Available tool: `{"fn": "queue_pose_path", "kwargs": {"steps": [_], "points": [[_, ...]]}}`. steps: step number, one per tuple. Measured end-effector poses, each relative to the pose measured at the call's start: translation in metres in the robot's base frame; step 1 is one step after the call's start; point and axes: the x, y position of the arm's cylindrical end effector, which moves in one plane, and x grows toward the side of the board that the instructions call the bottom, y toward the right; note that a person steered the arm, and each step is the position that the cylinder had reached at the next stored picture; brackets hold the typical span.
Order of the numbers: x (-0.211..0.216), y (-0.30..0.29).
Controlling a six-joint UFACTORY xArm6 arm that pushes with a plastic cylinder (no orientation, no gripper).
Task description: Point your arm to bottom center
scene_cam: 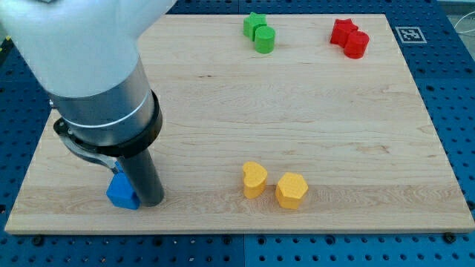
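Note:
My tip (152,202) rests on the wooden board (297,111) at the view's lower left, touching the right side of a blue block (121,193). The arm's grey and white body hides the board's upper left corner. Two yellow blocks lie at the bottom centre: a heart-like one (254,179) and a hexagonal one (292,190), well to the right of my tip. A green star (254,24) and a green cylinder (264,38) sit together at the top centre. A red star (343,30) and a red cylinder (357,44) sit together at the top right.
The board lies on a blue perforated table (453,96). A black-and-white marker tag (409,34) is just off the board's top right corner.

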Motion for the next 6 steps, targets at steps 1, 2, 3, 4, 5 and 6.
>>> {"fn": "queue_pose_path", "kwargs": {"steps": [1,2,3,4,5,6], "points": [[0.000,0.003],[0.004,0.024],[0.005,0.030],[0.009,0.024],[0.011,0.021],[0.012,0.021]]}}
